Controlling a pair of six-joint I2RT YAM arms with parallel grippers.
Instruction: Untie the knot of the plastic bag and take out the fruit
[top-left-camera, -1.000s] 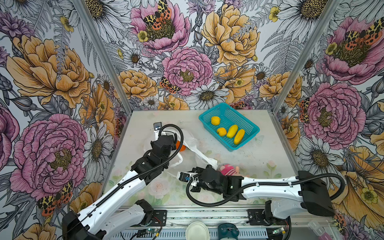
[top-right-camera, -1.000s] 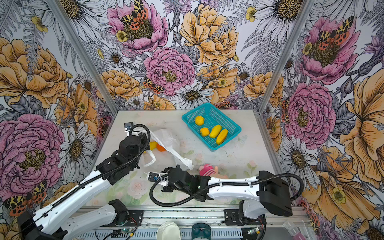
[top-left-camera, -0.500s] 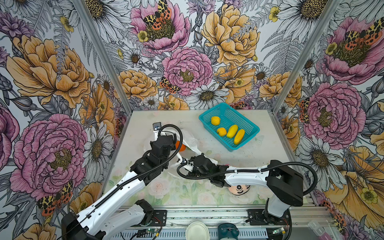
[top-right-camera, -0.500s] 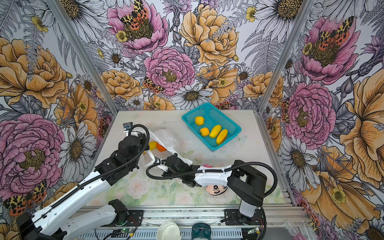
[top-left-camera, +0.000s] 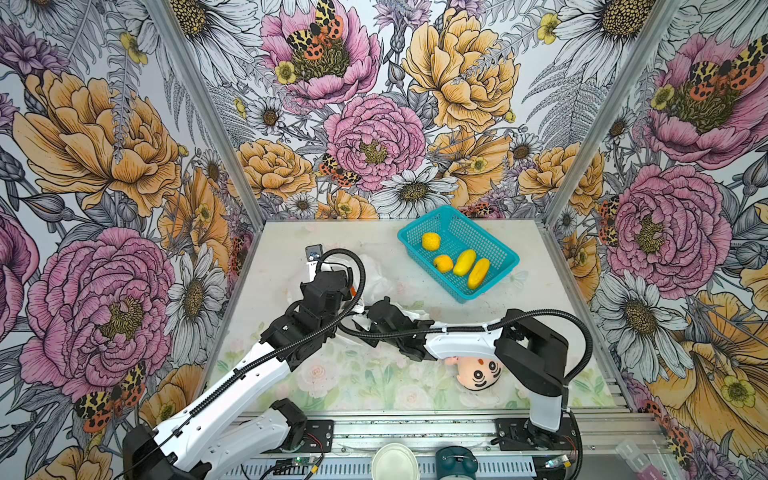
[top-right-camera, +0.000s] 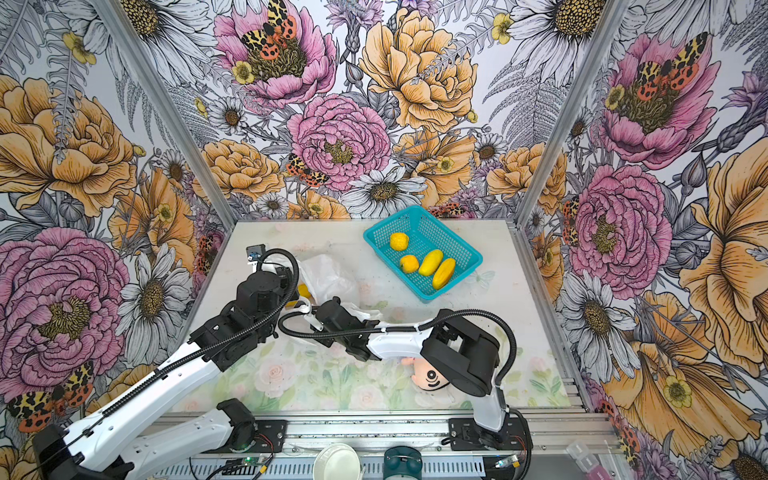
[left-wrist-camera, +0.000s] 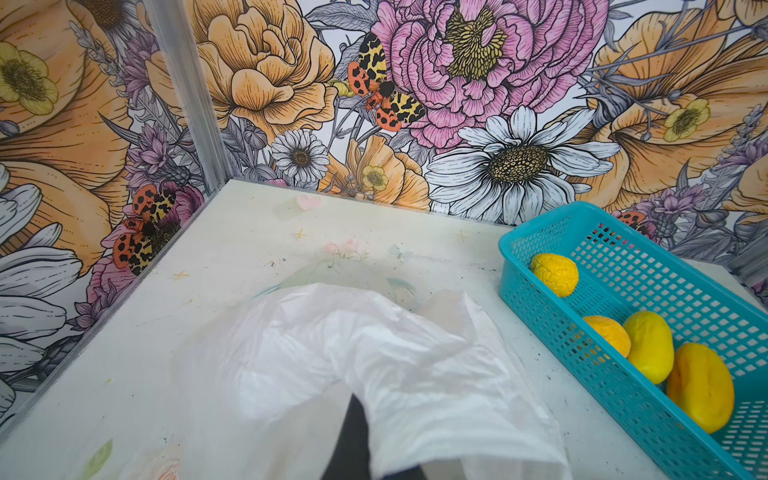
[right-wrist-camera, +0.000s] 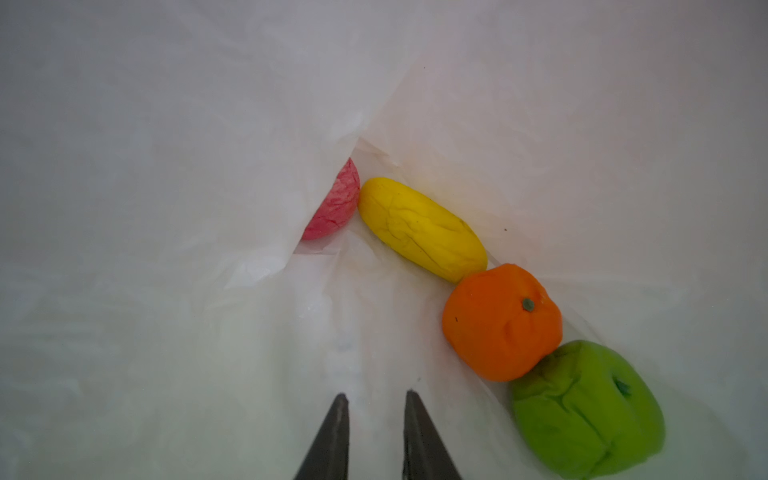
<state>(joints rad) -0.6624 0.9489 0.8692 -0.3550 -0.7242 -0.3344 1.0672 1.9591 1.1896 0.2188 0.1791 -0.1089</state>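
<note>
plastic bag (right-wrist-camera: 166, 145) around outstretched right claw (right-wrist-camera: 376, 395)

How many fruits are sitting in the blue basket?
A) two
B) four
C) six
B: the teal basket holds four yellow fruits: a round fruit, a second round fruit, a long fruit and a second long fruit.
</note>
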